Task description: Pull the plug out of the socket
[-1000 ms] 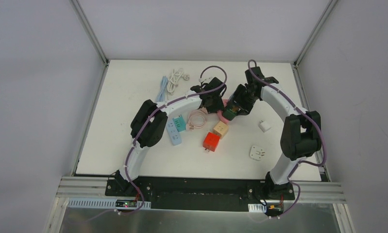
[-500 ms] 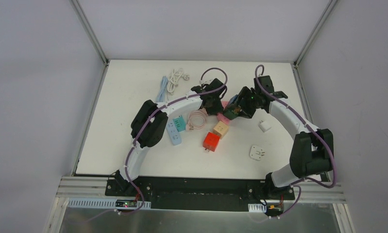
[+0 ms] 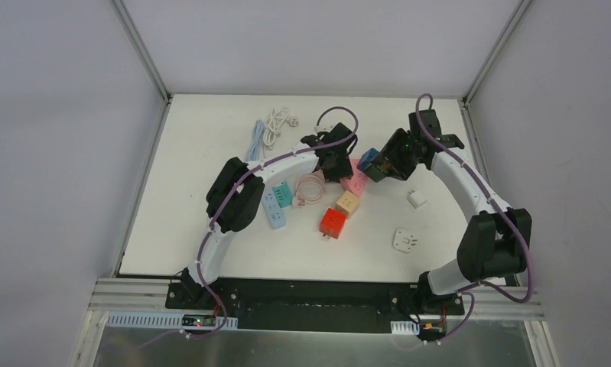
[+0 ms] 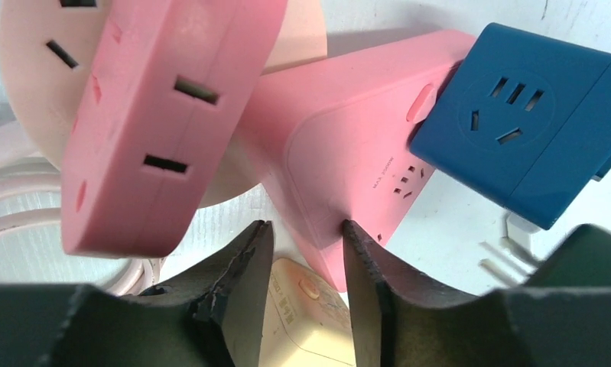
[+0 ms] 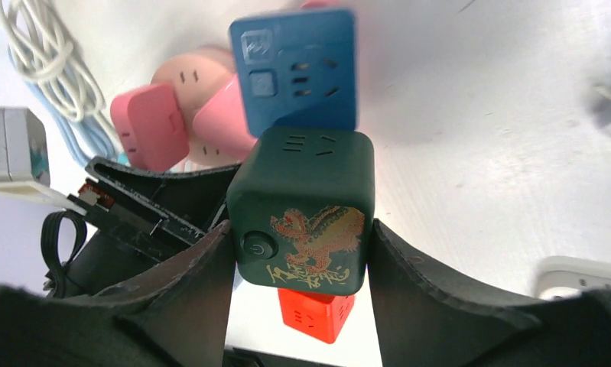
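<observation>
**Two robot arms meet over a cluster of socket cubes**

Seen from above, the left gripper point(image 3: 339, 170) grips a pink socket block point(image 3: 356, 182) toward the far middle of a white table point(image 3: 203, 222). Just right of it, the right gripper point(image 3: 380, 167) clasps a dark cube point(image 3: 378, 171) (hard to pick out against the black fingers). A blue cube point(image 3: 368, 157) sits between them, touching the pink block.
</observation>
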You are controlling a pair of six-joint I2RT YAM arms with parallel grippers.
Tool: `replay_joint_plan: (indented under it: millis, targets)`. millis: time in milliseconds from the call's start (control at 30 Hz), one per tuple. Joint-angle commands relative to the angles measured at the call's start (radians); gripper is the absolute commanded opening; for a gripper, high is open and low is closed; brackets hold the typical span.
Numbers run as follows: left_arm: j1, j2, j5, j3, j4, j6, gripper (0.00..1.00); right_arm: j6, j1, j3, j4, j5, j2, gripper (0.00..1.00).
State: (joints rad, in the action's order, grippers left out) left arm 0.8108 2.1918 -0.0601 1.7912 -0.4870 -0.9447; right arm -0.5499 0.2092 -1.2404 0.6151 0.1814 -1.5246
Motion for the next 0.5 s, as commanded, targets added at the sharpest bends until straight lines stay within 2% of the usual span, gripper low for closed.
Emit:
replay_joint_plan:
  millis: [0, 200, 333, 467]
  targets:
    - [0.001, -0.008, 0.095, 0.006, -0.03, 0.08, 0.44, 0.011, -0.06, 0.035, -0.012, -0.065, 0.116, 0.0]
    - [-0.001, -0.064, 0.173, 0.034, 0.017, 0.142, 0.61, 0.058, -0.088, 0.119, 0.034, -0.024, 0.189, 0.0]
    - [-0.007, -0.126, 0.225, 0.015, 0.057, 0.157, 0.65, 0.111, -0.091, 0.184, 0.077, 0.075, 0.238, 0.0]
    - [-0.007, -0.213, 0.198, -0.026, 0.083, 0.194, 0.67, 0.173, -0.091, 0.239, 0.138, 0.177, 0.272, 0.0]
